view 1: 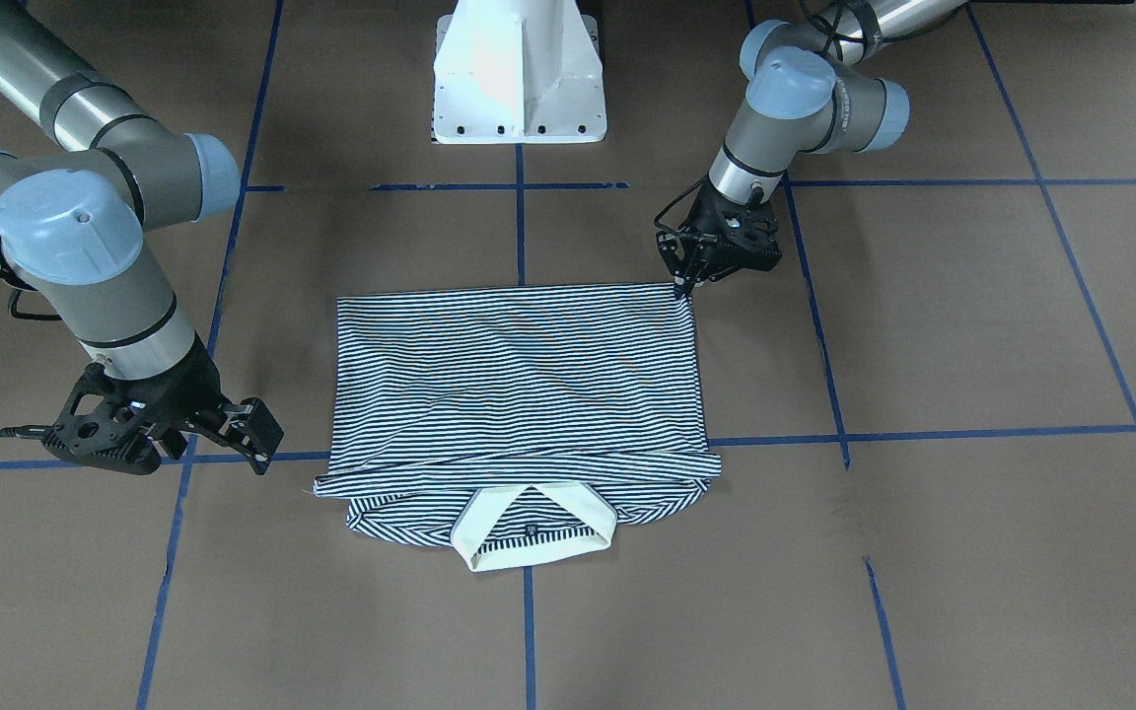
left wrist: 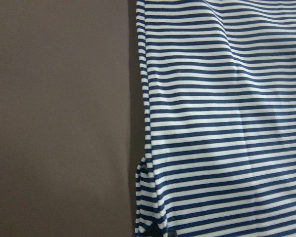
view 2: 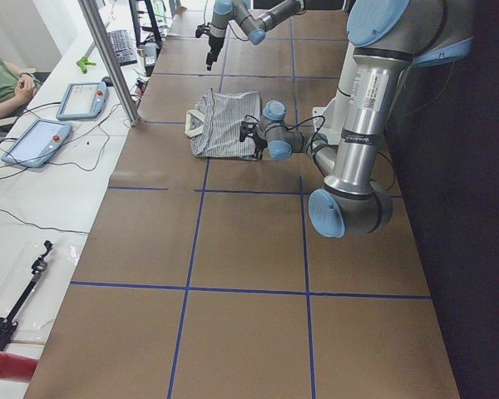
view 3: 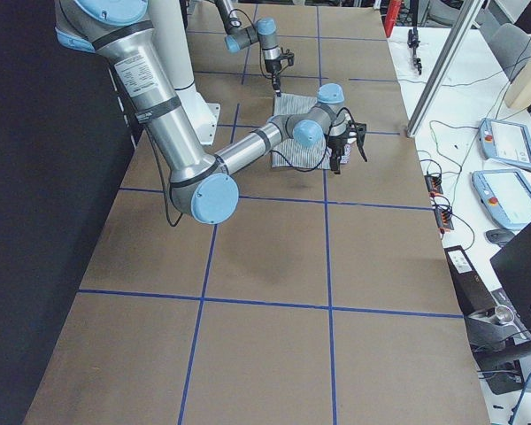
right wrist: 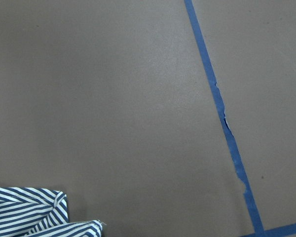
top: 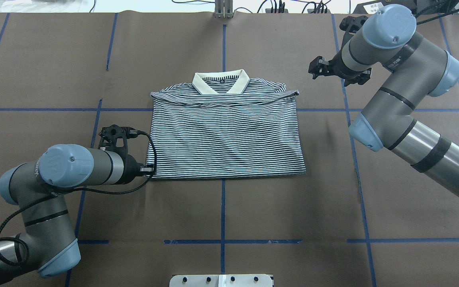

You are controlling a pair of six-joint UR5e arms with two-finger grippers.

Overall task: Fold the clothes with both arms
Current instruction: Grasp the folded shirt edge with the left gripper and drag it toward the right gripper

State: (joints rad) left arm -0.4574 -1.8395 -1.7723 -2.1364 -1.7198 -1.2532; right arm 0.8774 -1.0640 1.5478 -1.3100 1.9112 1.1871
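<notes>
Currently, front-facing view: the polo shirt [view 1: 519, 375] lies flat at the middle of the table [view 1: 972, 325], which is brown and gridded with blue tape [view 1: 923, 432]. The shirt is folded to a rectangle with its sleeves tucked in. Its cream collar [view 1: 583, 508] points to the operators' edge, and a folded-over striped layer ends just short of it. The left gripper [view 1: 686, 284] points down, tips touching the shirt corner on the side of the white pedestal [view 1: 519, 79]. Its fingers look drawn together, but I cannot tell whether they pinch cloth. The right gripper [view 1: 262, 439] hangs just beside the shirt's opposite side, near the collar end, apart from the cloth, fingers spread.

Overhead view: the left gripper sits at the shirt's near left corner, with a black cable looping beside it. The right gripper is off the far right corner over a tape line, jaws apart with nothing between them.

Exterior left view: the shirt is small here; the left arm [view 2: 366, 108] reaches to its edge. A person's green sleeve [view 2: 0, 79] and two teach pendants [view 2: 35, 143] sit by the white bench [view 2: 33, 208].

Exterior right view: the right arm [view 3: 159, 115] bends over the shirt; its fingers are too small to judge.

Left wrist view: the shirt's side edge runs top to bottom, with bare table to its left. The fingertips just show at the bottom edge.

Right wrist view: bare table and a tape line, with a striped fold in the lower left corner.
</notes>
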